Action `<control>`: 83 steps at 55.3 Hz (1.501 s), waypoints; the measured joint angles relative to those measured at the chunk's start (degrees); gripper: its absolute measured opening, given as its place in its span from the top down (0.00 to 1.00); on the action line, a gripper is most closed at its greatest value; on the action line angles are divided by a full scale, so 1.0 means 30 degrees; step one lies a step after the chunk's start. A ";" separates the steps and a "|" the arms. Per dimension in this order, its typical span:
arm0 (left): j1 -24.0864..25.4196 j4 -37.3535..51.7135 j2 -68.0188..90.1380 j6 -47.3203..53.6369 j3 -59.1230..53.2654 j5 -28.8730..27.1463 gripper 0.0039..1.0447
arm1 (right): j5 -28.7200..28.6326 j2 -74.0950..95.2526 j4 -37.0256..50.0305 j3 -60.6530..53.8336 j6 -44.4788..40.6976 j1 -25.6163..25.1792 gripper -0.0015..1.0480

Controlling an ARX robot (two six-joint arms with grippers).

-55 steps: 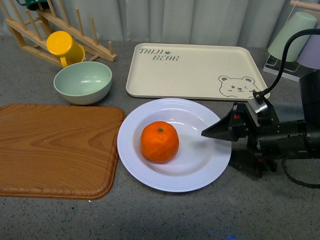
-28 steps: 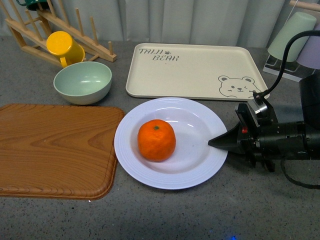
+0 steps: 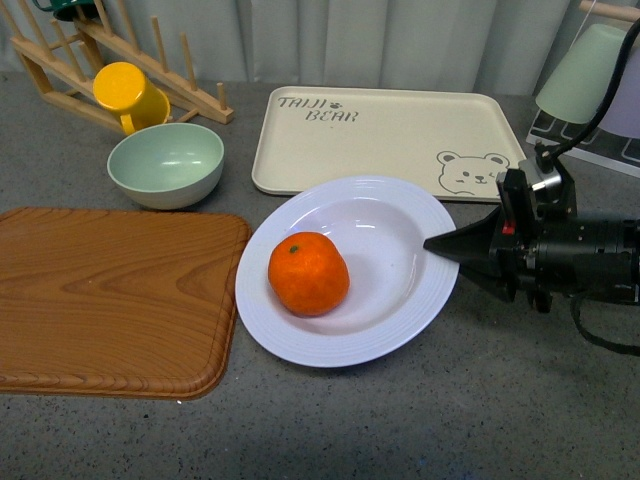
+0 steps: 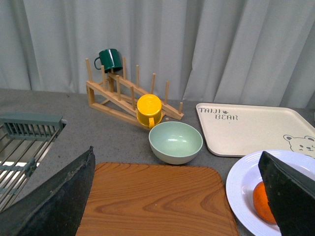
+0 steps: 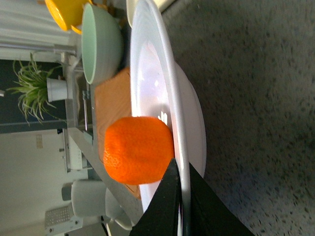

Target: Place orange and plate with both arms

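Observation:
The orange (image 3: 308, 273) lies in the left half of the pale plate (image 3: 385, 330), green stem dot up. My right gripper (image 3: 432, 243) is shut on the plate's right rim, which is tilted up off the grey counter. In the right wrist view the plate (image 5: 147, 59) runs edge-on between the closed fingers, with the orange (image 5: 139, 149) close beside them. My left gripper (image 4: 177, 196) is open, hanging above the wooden board (image 4: 157, 199); the plate (image 4: 242, 189) and orange (image 4: 263, 204) show by its right finger. The left arm is not in the front view.
A wooden cutting board (image 3: 110, 295) lies left of the plate. Behind stand a pale green bowl (image 3: 166, 163), a yellow cup (image 3: 128, 95) on a wooden rack (image 3: 60, 60), and the beige bear tray (image 3: 390, 140). Upturned cups (image 3: 585, 75) stand at the back right.
My right gripper closed on the plate's right rim and raised it, tilting the plate. The orange rolled a little to the left inside the plate.

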 joint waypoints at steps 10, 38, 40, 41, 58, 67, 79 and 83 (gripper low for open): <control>0.0000 0.0000 0.0000 0.0000 0.0000 0.0000 0.06 | 0.0532 0.0015 0.1690 0.0495 0.1953 -0.0044 0.98; 0.0000 0.0000 0.0000 0.0000 0.0000 0.0000 0.06 | 0.3264 0.2827 0.6688 0.5027 0.8502 0.0532 0.98; 0.0000 0.0000 0.0000 0.0000 0.0000 0.0000 0.06 | 0.3599 0.3242 0.6950 0.5581 0.8976 0.0583 0.98; 0.0000 0.0000 0.0000 0.0000 0.0000 0.0000 0.06 | 0.3679 0.3351 0.6958 0.5719 0.9034 0.0597 0.98; 0.0000 0.0000 -0.0007 0.0000 0.0000 0.0000 0.06 | 0.6776 0.6295 0.4772 1.0644 1.0892 0.1370 0.98; 0.0000 0.0000 -0.0015 0.0007 0.0000 0.0000 0.06 | 0.8131 0.7227 0.3264 1.2407 1.0958 0.1763 0.98; 0.0000 0.0000 -0.0015 0.0007 0.0000 0.0000 0.06 | 0.8969 0.8386 0.1588 1.4389 1.1191 0.2222 0.98; 0.0000 0.0000 -0.0015 0.0007 0.0000 0.0000 0.06 | 0.8961 0.8648 0.0852 1.4987 1.1038 0.2361 0.98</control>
